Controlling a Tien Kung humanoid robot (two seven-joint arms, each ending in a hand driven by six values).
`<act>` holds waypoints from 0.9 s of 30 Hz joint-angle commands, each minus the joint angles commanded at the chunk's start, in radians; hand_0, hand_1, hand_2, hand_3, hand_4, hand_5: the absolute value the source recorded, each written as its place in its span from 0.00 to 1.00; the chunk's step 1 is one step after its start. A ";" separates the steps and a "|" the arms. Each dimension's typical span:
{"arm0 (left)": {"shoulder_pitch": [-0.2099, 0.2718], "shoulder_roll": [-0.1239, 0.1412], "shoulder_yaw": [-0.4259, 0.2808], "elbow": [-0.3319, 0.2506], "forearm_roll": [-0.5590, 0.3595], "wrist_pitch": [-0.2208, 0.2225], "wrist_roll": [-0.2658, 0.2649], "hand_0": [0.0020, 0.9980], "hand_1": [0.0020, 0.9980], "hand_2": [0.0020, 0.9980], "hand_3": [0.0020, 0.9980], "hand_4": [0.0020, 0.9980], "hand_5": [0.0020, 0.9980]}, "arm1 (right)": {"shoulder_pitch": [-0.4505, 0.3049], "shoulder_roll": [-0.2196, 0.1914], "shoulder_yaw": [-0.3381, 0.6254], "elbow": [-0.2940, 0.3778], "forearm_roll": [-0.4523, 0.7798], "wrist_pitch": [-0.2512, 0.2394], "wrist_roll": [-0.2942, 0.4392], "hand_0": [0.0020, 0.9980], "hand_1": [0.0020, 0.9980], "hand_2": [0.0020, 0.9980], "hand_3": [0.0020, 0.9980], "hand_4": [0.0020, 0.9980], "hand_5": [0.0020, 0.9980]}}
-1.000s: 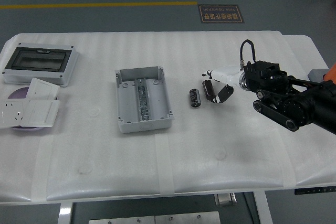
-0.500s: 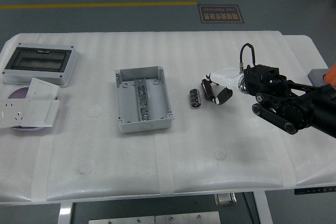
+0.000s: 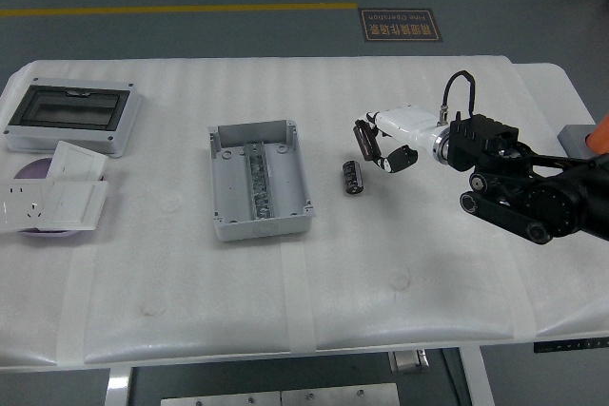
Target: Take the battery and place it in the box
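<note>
Transport comes next: the right hand (image 3: 383,145) holds one dark battery (image 3: 365,139) pinched in its fingers, apparently lifted just off the white table (image 3: 400,263), right of the open grey box (image 3: 259,179). A second battery (image 3: 352,177) lies between the hand and the box. The next move calls for carrying the held battery left over the box and releasing it inside.
</note>
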State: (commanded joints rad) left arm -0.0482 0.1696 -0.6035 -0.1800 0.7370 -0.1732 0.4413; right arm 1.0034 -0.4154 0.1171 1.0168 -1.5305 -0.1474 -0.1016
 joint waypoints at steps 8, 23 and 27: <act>0.004 -0.003 -0.001 0.000 -0.001 -0.002 0.002 0.67 0.67 0.50 0.54 0.42 0.40 | -0.070 0.025 0.189 0.166 -0.071 -0.031 -0.029 0.81 0.67 0.69 0.72 0.38 0.14; 0.008 -0.004 0.001 0.000 -0.003 -0.007 0.010 0.67 0.67 0.50 0.54 0.42 0.40 | -0.190 0.153 0.241 0.210 -0.102 -0.058 -0.031 0.81 0.68 0.76 0.78 0.57 0.23; 0.008 -0.003 0.002 0.000 -0.004 -0.009 0.011 0.67 0.67 0.50 0.54 0.42 0.40 | -0.196 0.159 0.205 0.183 -0.100 -0.058 -0.032 0.89 0.84 0.97 1.00 0.76 0.23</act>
State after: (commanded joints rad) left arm -0.0406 0.1662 -0.6012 -0.1800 0.7331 -0.1818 0.4526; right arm 0.8073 -0.2559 0.3222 1.2002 -1.6301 -0.2052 -0.1333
